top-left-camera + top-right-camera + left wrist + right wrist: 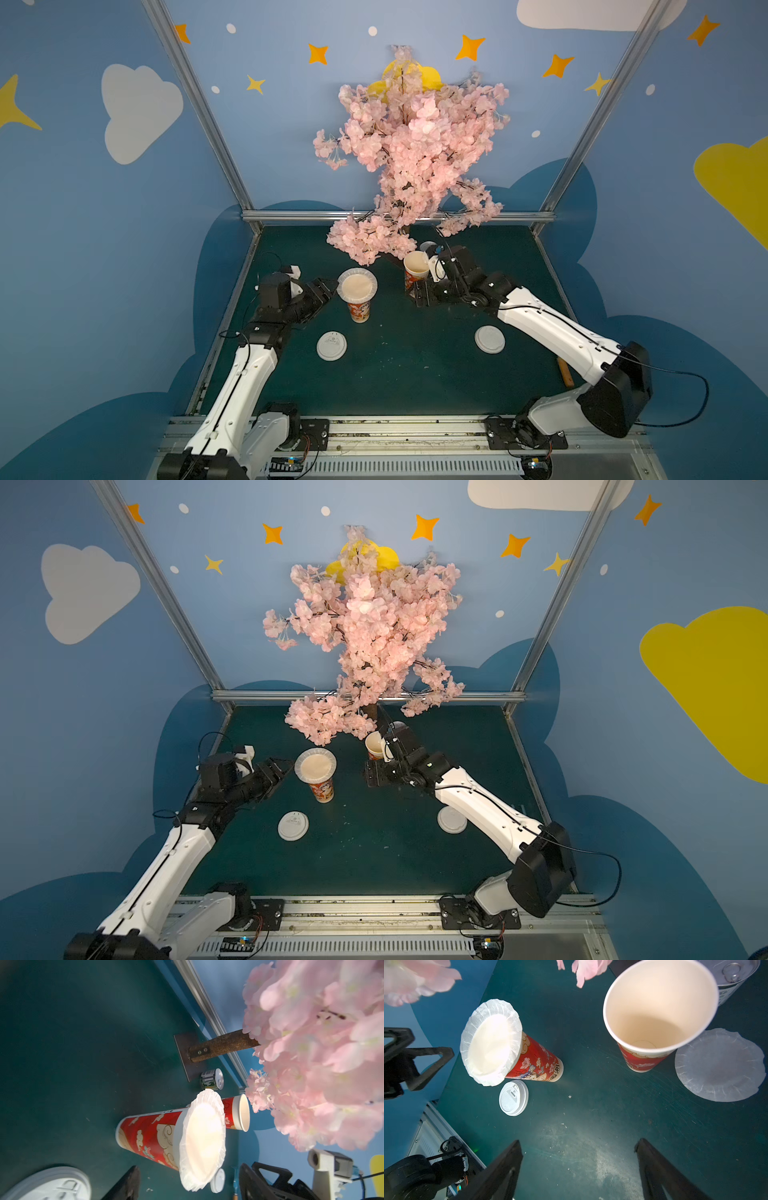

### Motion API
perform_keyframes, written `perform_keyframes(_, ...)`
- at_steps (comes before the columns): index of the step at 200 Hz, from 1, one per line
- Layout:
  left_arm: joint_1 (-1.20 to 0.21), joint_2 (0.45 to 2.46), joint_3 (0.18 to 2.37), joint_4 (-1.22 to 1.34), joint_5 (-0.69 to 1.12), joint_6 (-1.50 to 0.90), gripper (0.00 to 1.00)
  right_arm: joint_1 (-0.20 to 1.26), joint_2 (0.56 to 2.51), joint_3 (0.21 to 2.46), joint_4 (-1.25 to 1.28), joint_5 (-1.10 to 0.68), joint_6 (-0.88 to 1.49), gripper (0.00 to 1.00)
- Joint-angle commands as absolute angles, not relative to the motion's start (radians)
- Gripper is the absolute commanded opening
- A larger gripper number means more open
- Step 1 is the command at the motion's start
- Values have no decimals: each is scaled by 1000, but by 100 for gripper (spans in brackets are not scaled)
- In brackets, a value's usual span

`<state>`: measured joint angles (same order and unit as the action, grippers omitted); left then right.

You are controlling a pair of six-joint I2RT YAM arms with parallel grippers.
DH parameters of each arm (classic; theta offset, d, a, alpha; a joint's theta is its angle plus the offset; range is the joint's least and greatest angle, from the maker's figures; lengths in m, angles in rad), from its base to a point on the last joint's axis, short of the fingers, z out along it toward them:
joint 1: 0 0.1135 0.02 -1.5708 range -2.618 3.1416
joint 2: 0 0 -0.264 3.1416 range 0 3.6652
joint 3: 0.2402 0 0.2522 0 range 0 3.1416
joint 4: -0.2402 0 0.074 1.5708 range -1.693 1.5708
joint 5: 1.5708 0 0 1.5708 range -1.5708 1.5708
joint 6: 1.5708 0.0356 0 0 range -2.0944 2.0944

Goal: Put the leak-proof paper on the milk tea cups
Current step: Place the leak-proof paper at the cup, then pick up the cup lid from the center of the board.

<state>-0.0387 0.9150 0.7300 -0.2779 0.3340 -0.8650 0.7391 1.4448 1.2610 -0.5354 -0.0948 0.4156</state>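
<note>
Altogether two cups, two papers, two lids

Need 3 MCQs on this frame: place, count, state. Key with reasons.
1. Relative to the open cup, the second leak-proof paper lies: A) over its mouth B) beside it on the table C) under it.
2. Count of white plastic lids on the table: A) one B) three C) two.
3. The left gripper is: A) open, empty B) shut on paper C) shut on a cup.
Key: 1B, sheet flat next to that cup; 2C, one lid near each arm; 3A, jaws spread beside the covered cup.
</note>
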Motion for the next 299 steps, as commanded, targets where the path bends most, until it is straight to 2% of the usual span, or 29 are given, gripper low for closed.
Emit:
perform_keyframes(1, -34, 851, 751, -529, 157, -776, 89, 746, 1411, 1245, -523, -101, 423, 86)
perform_keyframes(8, -36, 832, 741, -560, 132, -767, 91, 747, 1411, 1243, -520, -104, 421, 86)
perform_keyframes(13, -40, 823, 733, -588, 112, -767, 98, 746, 1410, 1243, -520, -105, 422, 86)
perform_keyframes(24, -50, 795, 714, -640, 63, -769, 100, 748, 1410, 1240, -518, -109, 422, 86)
perform_keyframes(44, -99, 745, 660, -685, -17, -783, 100, 750, 1408, 1233, -513, -116, 420, 86)
perform_keyframes(71, -251, 715, 585, -694, -169, -839, 100, 751, 1411, 1227, -508, -124, 418, 86)
perform_keyframes(104, -455, 793, 516, -625, -308, -893, 100, 756, 1411, 1227, -510, -127, 415, 86)
perform_keyframes(136, -544, 889, 491, -558, -394, -862, 97, 758, 1405, 1226, -518, -123, 414, 86)
perform_keyframes(191, -561, 999, 476, -419, -410, -741, 88, 768, 1402, 1216, -502, -194, 408, 86)
perform_keyframes(246, -562, 1113, 514, -388, -409, -698, 88, 781, 1415, 1224, -494, -238, 397, 86)
perform_keyframes(299, -559, 1219, 549, -428, -424, -780, 87, 786, 1414, 1223, -494, -230, 394, 86)
